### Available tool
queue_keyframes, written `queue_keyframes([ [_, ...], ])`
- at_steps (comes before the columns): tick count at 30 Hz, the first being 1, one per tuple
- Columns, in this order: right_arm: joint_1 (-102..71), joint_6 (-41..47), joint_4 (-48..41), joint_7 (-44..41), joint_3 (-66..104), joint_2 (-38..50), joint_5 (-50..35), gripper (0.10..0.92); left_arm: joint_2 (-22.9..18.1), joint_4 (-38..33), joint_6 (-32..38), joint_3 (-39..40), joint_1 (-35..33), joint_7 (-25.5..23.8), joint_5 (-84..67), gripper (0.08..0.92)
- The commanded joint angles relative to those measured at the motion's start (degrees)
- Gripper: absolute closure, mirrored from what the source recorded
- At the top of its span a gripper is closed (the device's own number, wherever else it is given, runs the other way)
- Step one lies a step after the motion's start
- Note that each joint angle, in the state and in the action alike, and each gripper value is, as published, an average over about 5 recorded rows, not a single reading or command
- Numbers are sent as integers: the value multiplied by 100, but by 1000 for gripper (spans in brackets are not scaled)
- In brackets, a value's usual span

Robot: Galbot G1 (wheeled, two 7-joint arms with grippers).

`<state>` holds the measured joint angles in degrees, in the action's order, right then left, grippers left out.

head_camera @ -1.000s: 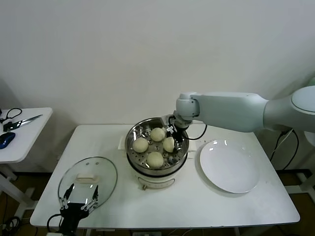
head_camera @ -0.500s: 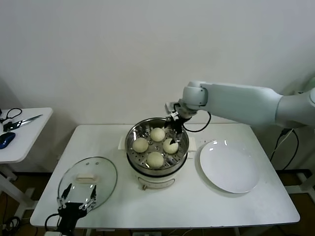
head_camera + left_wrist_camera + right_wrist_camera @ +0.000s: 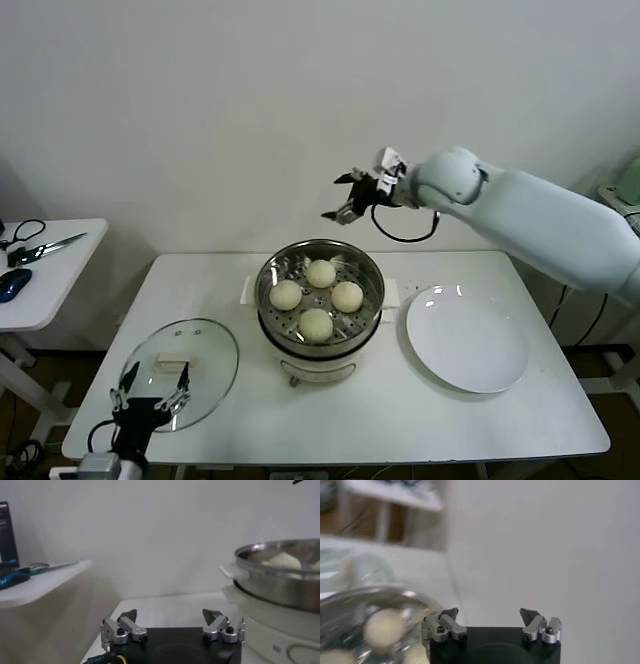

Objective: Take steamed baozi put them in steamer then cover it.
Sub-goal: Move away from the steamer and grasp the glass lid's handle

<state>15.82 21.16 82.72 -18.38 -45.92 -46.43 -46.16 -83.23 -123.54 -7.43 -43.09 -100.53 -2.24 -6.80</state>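
Note:
Four off-white baozi (image 3: 317, 296) lie on the perforated tray inside the shiny steel steamer (image 3: 372, 312) on its cream base at the table's middle. The steamer also shows in the left wrist view (image 3: 280, 580) and the right wrist view (image 3: 350, 610). The clear glass cover (image 3: 210, 350) with its cream knob lies flat on the table at the front left. My right gripper (image 3: 345, 198) is open and empty, high above the steamer's far rim. My left gripper (image 3: 150, 400) is open and empty, well above the cover's front part.
A flat white plate (image 3: 467, 337) lies to the right of the steamer. A small side table (image 3: 45, 285) with scissors and a blue object stands at the far left. A white wall is behind the table.
My right gripper has let go of the baozi in the steamer and risen up and away, above the far rim. My left gripper has shifted slightly near the cover.

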Motion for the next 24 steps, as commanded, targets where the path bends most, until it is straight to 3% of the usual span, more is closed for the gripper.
queue_keyframes([
  [1,-3791,-672,1204,1845,3909,1628,549,203,82,-72,-92,13,116,54,-372,177],
  [6,-6413,-1081,1714,1880,6299,1575,897,203,137,9,81,-42,369,39,-360,177],
  [11,-8737,-1827,2085,1721,8334,737,1276,203,291,209,448,-54,493,40,-232,177],
  [16,-10072,-2754,2267,1512,9171,-292,1543,203,438,356,1047,-17,453,43,-144,177],
  [24,-11057,-3454,2539,1357,9394,-1450,1591,203,501,663,1785,-73,452,186,1034,177],
])
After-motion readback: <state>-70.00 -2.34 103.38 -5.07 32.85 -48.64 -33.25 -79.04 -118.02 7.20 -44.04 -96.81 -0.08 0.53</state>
